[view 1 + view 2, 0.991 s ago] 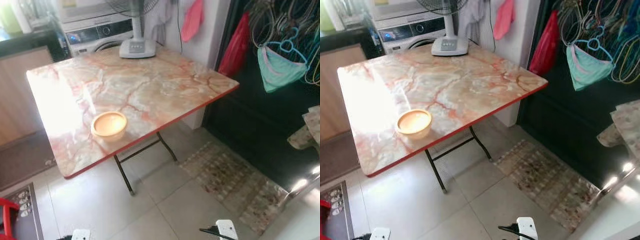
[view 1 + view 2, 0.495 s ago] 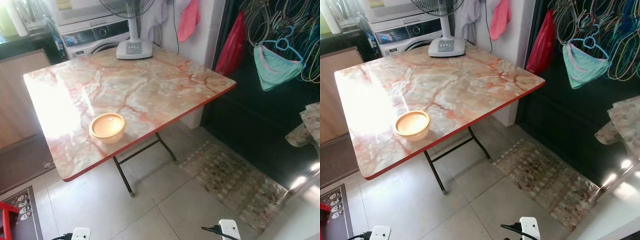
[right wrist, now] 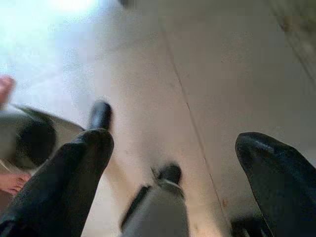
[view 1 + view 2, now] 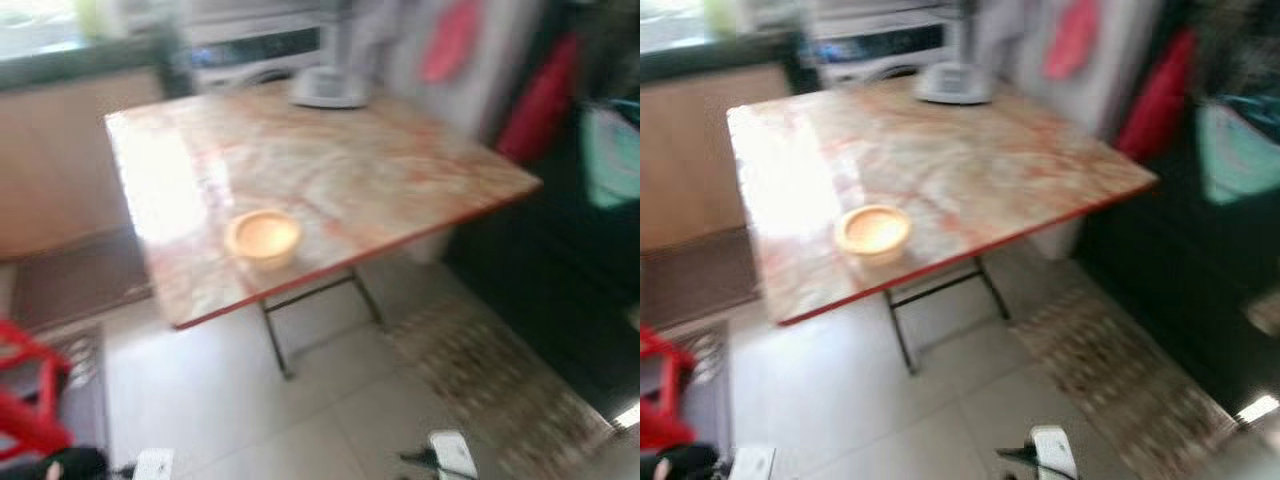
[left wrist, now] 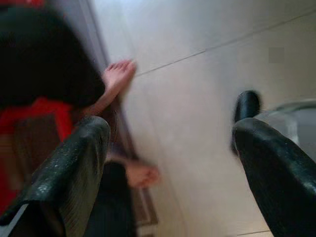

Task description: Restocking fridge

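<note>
Everything is smeared with blur, but a folding surface with a pink-and-cream marble top and red edge (image 4: 330, 170) stands straight ahead on thin black crossed legs, over pale floor tiles (image 4: 220, 400). A small round orange bowl (image 4: 263, 236) sits on it near the front edge, well apart from the white base of a standing fan (image 4: 328, 88) at the far edge. Behind the surface I can make out a white washing machine (image 4: 885, 45) and a wooden cabinet front (image 4: 60, 170) to the left. A red plastic stool (image 4: 25, 385) pokes in at the lower left, and a patterned brown floor mat (image 4: 490, 380) lies to the right, in front of a dark doorway with red and teal cloth hanging (image 4: 1240, 150). I see no fridge or groceries from here. Both arms hang low. The left tool (image 5: 173, 163) is released, its two black fingers (image 5: 74, 168) spread wide above the tiles, with a person's bare feet (image 5: 118, 74) beside a dark mat edge beneath. The right tool (image 3: 173, 168) is likewise released, fingers apart over the tiled floor, with the person's bare feet at the left edge.
</note>
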`<state>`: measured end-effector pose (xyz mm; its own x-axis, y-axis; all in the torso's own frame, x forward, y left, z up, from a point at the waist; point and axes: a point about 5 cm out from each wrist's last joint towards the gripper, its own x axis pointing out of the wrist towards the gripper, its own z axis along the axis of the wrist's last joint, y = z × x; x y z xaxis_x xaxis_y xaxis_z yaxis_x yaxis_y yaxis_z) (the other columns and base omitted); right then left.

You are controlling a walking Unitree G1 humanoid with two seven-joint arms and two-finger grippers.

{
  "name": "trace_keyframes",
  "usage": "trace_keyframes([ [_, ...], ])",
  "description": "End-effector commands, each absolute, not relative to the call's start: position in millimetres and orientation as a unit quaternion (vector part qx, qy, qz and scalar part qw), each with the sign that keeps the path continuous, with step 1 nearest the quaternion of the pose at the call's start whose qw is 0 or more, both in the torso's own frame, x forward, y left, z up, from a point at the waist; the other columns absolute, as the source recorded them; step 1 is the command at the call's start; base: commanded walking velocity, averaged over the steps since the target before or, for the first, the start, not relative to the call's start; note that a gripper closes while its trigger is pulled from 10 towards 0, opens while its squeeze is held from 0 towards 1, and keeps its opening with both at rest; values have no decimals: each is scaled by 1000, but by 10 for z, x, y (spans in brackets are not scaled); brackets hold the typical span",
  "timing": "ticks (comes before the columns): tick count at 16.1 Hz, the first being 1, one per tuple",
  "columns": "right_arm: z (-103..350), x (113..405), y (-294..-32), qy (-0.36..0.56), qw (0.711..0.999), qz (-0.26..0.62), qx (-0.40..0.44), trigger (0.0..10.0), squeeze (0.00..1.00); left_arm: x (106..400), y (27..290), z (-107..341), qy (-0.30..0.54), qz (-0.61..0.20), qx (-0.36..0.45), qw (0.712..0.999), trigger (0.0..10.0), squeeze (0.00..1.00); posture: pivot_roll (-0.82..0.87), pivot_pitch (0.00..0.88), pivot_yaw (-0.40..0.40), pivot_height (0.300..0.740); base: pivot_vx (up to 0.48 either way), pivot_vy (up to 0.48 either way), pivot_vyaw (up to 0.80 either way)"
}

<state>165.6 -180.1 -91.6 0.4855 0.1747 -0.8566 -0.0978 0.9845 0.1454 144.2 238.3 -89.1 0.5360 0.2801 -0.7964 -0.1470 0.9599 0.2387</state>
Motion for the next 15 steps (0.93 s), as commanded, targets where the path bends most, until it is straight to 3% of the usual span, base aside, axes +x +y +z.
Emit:
trace_keyframes([
  [1, -951, 1562, -1835, 512, 855, 75, 39, 10000, 0, 1420, 2356, -904, 466, 124, 72, 873, 10000, 0, 71, 0, 6, 740, 0, 0, 494],
  [5, -966, 1520, -1855, 520, 850, 73, 43, 10000, 0, 1417, 2348, -891, 445, 140, 72, 882, 10000, 0, 76, 0, -5, 740, 0, 0, 244],
  [8, -966, 1511, -1864, 519, 851, 74, 42, 10000, 0, 1809, 2537, -635, 358, 160, 82, 916, 10000, 0, 77, 0, -7, 740, 0, 0, 0],
  [9, -967, 1505, -1875, 520, 850, 77, 39, 10000, 0, 2072, 2528, -414, 266, 160, 109, 944, 10000, 0, 80, 0, -11, 740, 0, 0, 0],
  [10, -967, 1503, -1877, 521, 849, 78, 38, 10000, 0, 2172, 2502, -316, 228, 161, 114, 954, 10000, 0, 81, 0, -12, 740, 0, 0, 0],
  [13, -970, 1489, -1892, 524, 847, 84, 33, 10000, 0, 2299, 2468, -86, 137, 162, 126, 969, 10000, 0, 92, 0, -11, 740, 0, 0, 0],
  [15, -970, 1485, -1895, 525, 846, 88, 29, 10000, 0, 2248, 2445, -67, 120, 161, 124, 972, 10000, 0, 88, 0, -12, 740, 0, 0, 0],
])
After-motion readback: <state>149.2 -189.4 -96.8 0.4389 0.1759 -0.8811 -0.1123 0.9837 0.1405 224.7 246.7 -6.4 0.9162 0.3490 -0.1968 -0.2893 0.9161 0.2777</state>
